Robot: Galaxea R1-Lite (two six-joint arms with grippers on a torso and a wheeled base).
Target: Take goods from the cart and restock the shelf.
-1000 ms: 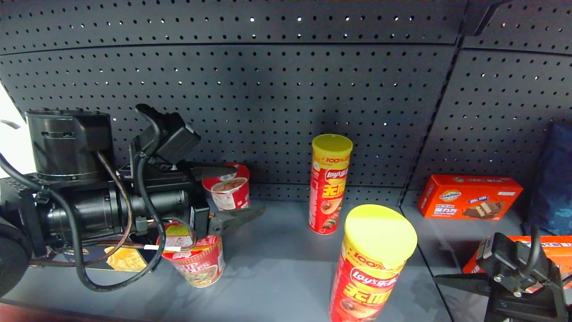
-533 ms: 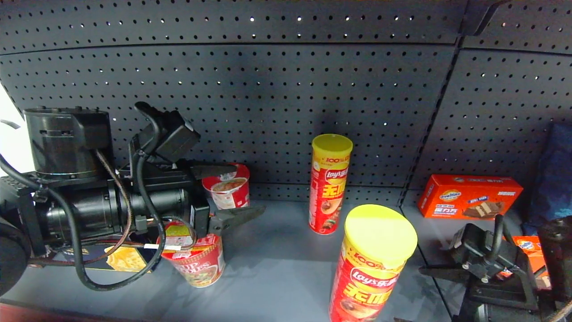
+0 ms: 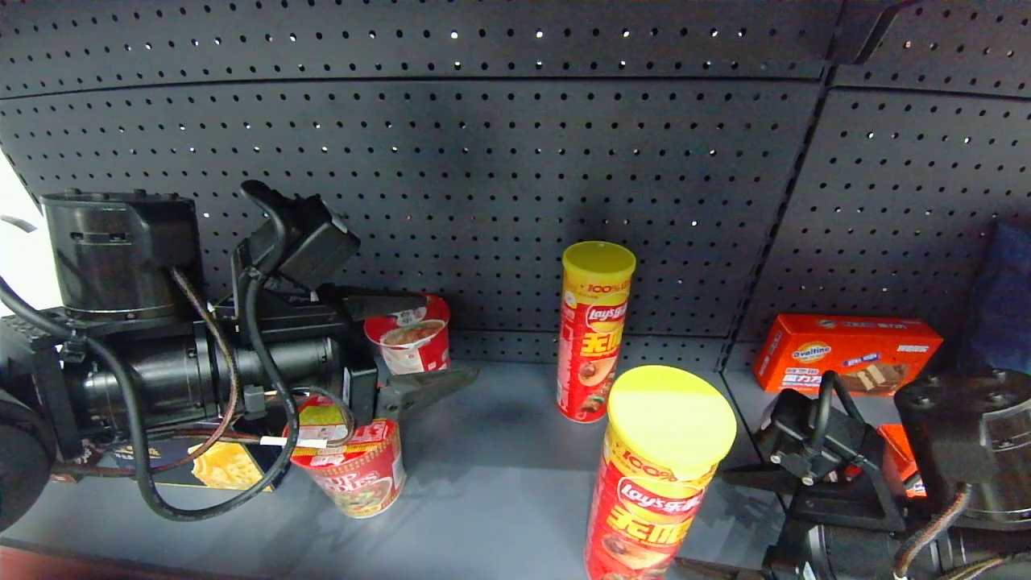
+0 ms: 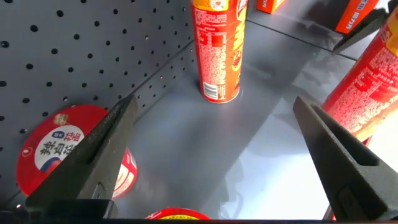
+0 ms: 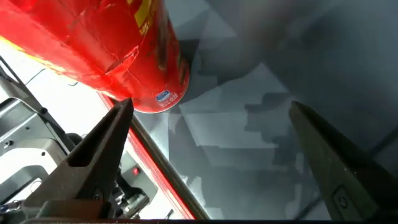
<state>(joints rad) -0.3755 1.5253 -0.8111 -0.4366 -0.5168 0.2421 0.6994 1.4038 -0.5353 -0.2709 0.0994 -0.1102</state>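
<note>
front chips can (image 3: 656, 475): tall tube with a flat yellow lid, a yellow band under the lid and a red printed body. Its base sits on the shelf (image 3: 499, 483), right by the red front edge.
front can, place: just to the left of the right gripper (image 5: 211, 104), close off one of its fingers and not between the jaws. Well off to the right of the left gripper (image 3: 451, 338).
right gripper: jaws spread wide, grasping nothing, low at the shelf front.
left gripper: jaws spread wide and empty, held level above the shelf and pointing to the right.
rear chips can (image 3: 594, 330): same yellow lid and red body, upright. Straight ahead of the left gripper's tips, apart from them.
rear noodle cup (image 3: 411, 342): red and white. Just behind the left gripper's back finger; cannot tell if they touch.
front noodle cup (image 3: 354, 471): red, with a printed lid, under the left gripper's wrist.
cracker box (image 3: 213, 467): dark with a yellow picture, lying flat under the left arm.
orange box (image 3: 846, 354): flat on the shelf, behind the right gripper.
second orange box (image 3: 898, 463): mostly hidden by the right arm.
surface: grey-blue metal shelf, smooth and slightly glossy.
room: dark pegboard (image 3: 483, 161) back wall behind both grippers, and a dark blue bag (image 3: 1003, 306) at the far right.
</note>
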